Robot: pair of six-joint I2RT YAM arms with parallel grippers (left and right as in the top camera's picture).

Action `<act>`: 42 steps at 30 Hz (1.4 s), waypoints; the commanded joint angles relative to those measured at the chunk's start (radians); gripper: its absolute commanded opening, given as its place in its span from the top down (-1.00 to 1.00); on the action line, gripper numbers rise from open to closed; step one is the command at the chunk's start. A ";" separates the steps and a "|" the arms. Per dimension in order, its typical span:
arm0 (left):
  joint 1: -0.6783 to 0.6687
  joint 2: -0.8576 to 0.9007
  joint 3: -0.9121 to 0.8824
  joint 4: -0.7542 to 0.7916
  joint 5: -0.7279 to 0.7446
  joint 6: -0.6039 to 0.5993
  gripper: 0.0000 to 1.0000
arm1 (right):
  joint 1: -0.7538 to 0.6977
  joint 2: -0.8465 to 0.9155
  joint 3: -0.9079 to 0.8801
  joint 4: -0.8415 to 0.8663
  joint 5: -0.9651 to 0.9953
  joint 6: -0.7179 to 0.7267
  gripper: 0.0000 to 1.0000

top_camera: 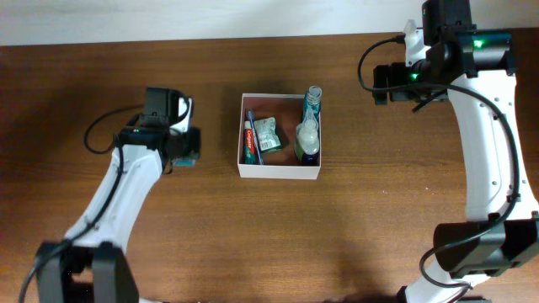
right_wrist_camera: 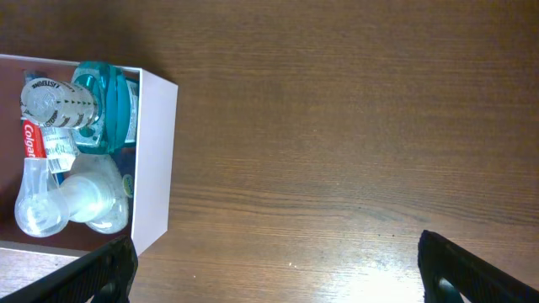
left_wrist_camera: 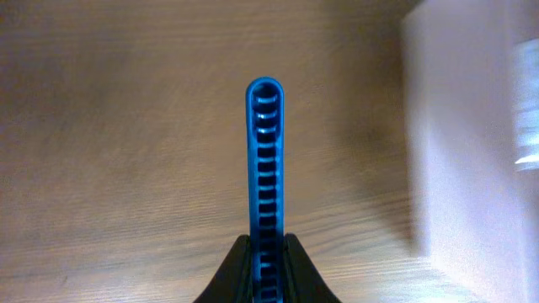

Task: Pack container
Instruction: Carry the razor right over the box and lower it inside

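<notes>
- I am seeing the container (left_wrist_camera: 472,151) only as a blurred pale wall, running off the left wrist view's right edge.
- I am failing to identify the blue ribbed strip (left_wrist_camera: 265,185); the bottom edge is cutting it off.
- I am getting only the tips of the right gripper (right_wrist_camera: 282,265), in the bottom corners.

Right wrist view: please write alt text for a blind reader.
A white-walled container at the left edge holds clear bottles, a teal item and a toothpaste tube. Brown table fills the rest; dark fingers of the right hand stand wide apart below.
</notes>
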 commanded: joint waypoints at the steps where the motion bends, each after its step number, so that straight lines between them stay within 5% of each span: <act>1: -0.064 -0.079 0.025 0.056 0.101 -0.101 0.99 | -0.002 -0.010 0.015 0.000 -0.005 0.002 -0.97; 6: -0.183 -0.091 0.025 0.140 0.100 -0.220 0.99 | -0.002 -0.010 0.015 0.000 -0.005 0.002 -0.97; 19: -0.392 -0.067 0.025 0.267 -0.017 -0.261 0.99 | -0.002 -0.010 0.015 0.000 -0.005 0.002 -0.96; 42: -0.403 0.103 0.025 0.275 -0.046 -0.265 0.99 | -0.002 -0.010 0.015 0.000 -0.005 0.002 -0.97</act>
